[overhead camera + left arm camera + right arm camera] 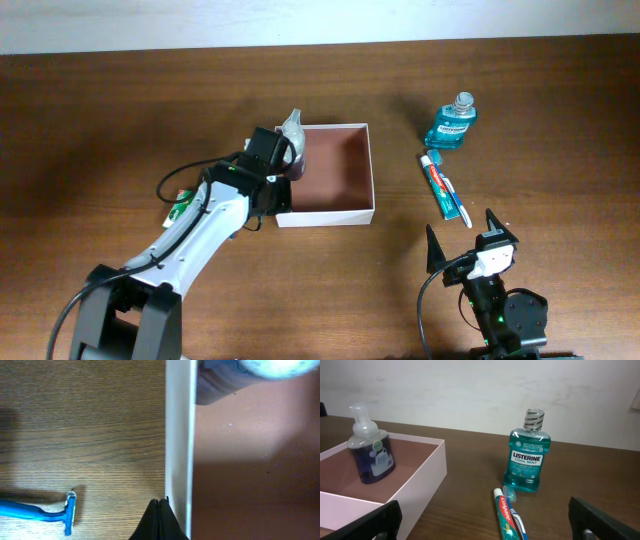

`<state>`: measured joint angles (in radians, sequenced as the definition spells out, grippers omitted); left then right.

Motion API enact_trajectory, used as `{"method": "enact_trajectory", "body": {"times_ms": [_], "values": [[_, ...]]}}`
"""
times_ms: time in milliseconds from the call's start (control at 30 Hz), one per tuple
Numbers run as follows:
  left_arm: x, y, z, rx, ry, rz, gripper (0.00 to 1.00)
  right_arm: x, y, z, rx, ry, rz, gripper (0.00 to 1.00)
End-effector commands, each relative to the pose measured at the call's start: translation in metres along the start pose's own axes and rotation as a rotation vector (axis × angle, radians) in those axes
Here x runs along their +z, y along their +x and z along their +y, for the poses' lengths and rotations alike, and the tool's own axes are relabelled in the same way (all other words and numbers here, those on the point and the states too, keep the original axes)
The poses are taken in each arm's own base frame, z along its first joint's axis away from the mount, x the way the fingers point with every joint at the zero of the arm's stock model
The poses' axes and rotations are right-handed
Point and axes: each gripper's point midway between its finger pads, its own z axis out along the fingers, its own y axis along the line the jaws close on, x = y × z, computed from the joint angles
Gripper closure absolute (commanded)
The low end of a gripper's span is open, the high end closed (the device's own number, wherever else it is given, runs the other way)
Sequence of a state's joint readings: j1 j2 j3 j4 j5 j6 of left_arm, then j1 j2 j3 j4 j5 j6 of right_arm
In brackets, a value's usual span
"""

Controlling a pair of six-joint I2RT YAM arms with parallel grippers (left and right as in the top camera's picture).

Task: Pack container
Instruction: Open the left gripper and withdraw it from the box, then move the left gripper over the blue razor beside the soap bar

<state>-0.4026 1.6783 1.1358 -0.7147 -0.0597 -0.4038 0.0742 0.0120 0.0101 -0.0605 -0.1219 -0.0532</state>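
Starting at the left of the left wrist view, a blue razor (60,512) lies flat on the wooden surface (120,100). Its head points toward the container and its handle runs out of frame to the left. Just right of it, the left gripper (159,510) hangs beside the outer face of the container's left wall, its fingers pressed together with nothing between them.

The container (325,217) sits near the middle of the surface, between the two arms. A foam soap bottle (370,455) stands upright in its far-left corner, and the rest of the reddish-brown floor is bare.

Right of the container, and clear of its wall, are a teal Listerine mouthwash bottle (452,125), upright at the far side, and a toothpaste tube (437,182) lying flat. The tube's long axis slants from the mouthwash down toward the right gripper (463,240). That gripper waits at the near edge with its fingers spread wide and empty.

If the razor goes in next, the left arm is plainly the nearer. The razor lies outward from the wall, so the gripper would have to back away from the container, open, and close across the handle.
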Motion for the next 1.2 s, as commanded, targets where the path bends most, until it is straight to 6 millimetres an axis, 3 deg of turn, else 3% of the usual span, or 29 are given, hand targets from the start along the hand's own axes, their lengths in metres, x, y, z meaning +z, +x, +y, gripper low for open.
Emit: {"method": "enact_trajectory", "body": {"times_ms": [0,233,433,467,533,600,933,1167], "values": [[-0.003,-0.005,0.023,-0.026,-0.052,-0.015,0.99,0.0,0.002,-0.001,0.001,0.002,0.004,0.01],[-0.011,-0.017,0.078,-0.258,-0.11,-0.033,1.0,0.0,0.002,-0.001,0.001,0.003,0.004,0.01],[-0.013,-0.012,0.114,-0.446,-0.15,-0.011,0.99,0.0,0.002,-0.001,0.001,0.002,0.004,0.01],[-0.013,-0.011,0.117,-0.464,-0.151,-0.008,0.96,0.0,0.002,-0.001,0.002,0.002,0.004,0.01],[-0.012,-0.01,0.118,-0.478,-0.141,-0.001,0.8,0.0,0.002,-0.001,0.001,0.003,0.004,0.01],[-0.011,-0.009,0.121,-0.484,-0.144,0.001,0.73,0.0,0.002,-0.001,0.001,0.002,0.004,0.01],[-0.005,0.004,0.131,-0.72,-0.136,0.034,0.7,0.0,0.002,-0.001,0.001,0.003,0.004,0.01],[-0.007,0.007,0.147,-0.776,-0.147,0.043,0.68,0.0,0.002,-0.001,0.001,0.003,0.004,0.01]]}}
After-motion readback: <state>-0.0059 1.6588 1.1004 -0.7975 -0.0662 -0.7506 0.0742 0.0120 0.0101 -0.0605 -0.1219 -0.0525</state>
